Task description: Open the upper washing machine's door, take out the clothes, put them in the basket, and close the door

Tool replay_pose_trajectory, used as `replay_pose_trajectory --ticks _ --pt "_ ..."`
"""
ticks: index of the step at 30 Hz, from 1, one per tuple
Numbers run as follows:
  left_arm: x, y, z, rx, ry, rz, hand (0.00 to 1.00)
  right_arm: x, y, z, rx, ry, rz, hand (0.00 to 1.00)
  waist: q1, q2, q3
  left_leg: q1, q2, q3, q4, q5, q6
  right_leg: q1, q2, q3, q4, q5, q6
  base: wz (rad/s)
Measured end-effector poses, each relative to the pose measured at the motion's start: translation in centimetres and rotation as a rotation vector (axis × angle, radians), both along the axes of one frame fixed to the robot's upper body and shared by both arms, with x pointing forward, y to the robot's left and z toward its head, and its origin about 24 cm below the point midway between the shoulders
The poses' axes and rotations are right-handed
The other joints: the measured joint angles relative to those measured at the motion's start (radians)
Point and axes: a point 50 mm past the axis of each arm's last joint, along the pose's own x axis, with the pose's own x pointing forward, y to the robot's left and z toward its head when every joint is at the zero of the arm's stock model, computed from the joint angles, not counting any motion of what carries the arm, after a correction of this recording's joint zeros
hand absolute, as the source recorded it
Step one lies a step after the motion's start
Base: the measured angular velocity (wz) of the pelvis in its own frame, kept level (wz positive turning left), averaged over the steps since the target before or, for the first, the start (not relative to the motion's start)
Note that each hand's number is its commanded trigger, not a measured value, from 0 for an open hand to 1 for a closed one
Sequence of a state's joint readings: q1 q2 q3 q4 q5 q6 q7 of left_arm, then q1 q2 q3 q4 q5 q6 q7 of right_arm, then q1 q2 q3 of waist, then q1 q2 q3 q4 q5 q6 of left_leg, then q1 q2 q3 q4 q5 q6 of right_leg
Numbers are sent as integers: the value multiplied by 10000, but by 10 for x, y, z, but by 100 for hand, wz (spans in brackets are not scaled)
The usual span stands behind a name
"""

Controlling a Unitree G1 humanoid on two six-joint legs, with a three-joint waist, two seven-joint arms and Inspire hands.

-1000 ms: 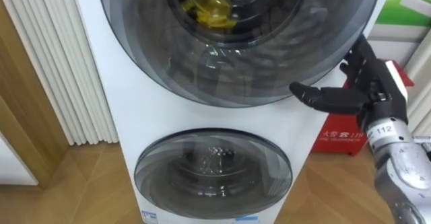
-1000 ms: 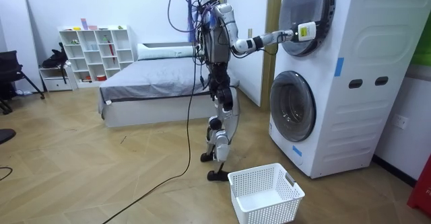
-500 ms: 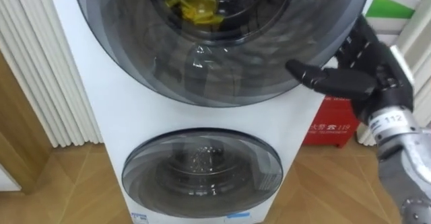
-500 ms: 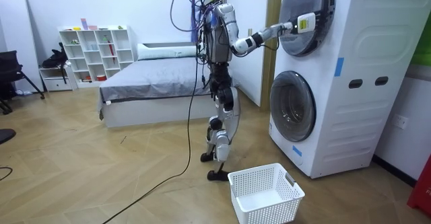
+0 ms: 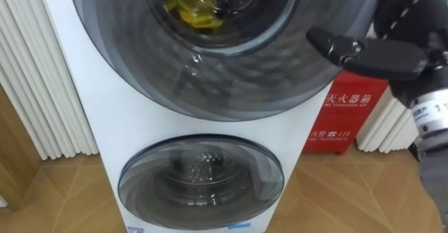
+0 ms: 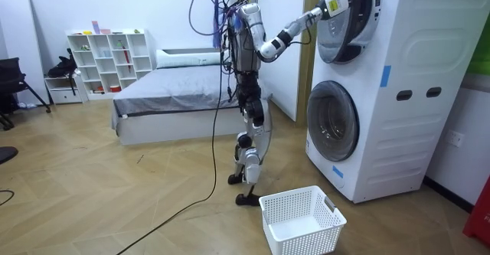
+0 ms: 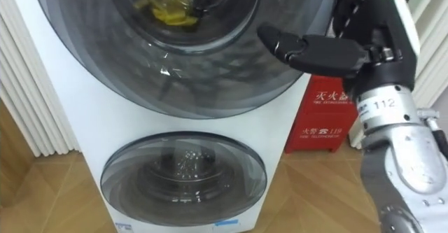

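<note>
Holding the right hand (image 7: 369, 40) up at 2 o'clock on the upper door (image 7: 175, 75) of the washing machine (image 6: 417, 132), fingers straight, thumb spreading across the glass, gripping nothing. Showing through that glass at 12 o'clock, yellow clothes (image 7: 166, 10) lying inside the drum.

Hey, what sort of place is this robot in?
Probably a bedroom with a laundry corner: a bed, a white cube shelf, and stacked washing machines with a white basket nearby.
</note>
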State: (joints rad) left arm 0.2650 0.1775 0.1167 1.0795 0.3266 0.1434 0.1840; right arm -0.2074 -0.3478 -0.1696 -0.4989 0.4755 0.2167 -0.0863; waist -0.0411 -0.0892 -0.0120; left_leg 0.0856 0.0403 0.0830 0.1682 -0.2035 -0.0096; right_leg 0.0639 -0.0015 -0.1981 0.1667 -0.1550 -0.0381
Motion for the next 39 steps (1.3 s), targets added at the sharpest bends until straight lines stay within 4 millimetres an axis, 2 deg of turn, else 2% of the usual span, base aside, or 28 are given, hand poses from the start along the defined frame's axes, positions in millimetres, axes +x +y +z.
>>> replay_pose_trajectory --ticks 5,8,15,28,34,39 --pt "-1 0 0 -6 -32 79 0 -13 2 0 -240 -467 424 0 8 114 -40 37 16 52 -4 1 0 2 30 65 0 2 -3 -4" --pt "-2 0 -1 -17 44 85 0 -14 5 -1 -282 -513 913 0 11 179 -28 132 42 224 -9 1 0 37 27 215 3 2 -4 -14" --pt "0 -3 -1 -100 -7 -130 0 -17 7 -5 -18 -682 1239 0 75 184 -18 133 49 304 -3 1 -1 -2 53 390 0 -14 -29 -5" --pt "16 4 1 -143 -117 -891 0 -18 9 -6 134 -843 1348 0 156 167 -17 89 59 299 6 8 -10 -83 52 314 30 -15 -45 -2" --pt "17 0 -1 -207 65 -1276 0 -15 16 -17 1239 -1074 1603 0 241 164 -16 145 119 279 17 19 -27 -57 104 312 40 7 -82 -4" --pt "19 -2 -2 -257 196 -1614 0 -13 23 -29 3087 -1080 2399 0 275 155 0 246 214 360 27 62 -115 37 170 248 31 -27 -196 -1"
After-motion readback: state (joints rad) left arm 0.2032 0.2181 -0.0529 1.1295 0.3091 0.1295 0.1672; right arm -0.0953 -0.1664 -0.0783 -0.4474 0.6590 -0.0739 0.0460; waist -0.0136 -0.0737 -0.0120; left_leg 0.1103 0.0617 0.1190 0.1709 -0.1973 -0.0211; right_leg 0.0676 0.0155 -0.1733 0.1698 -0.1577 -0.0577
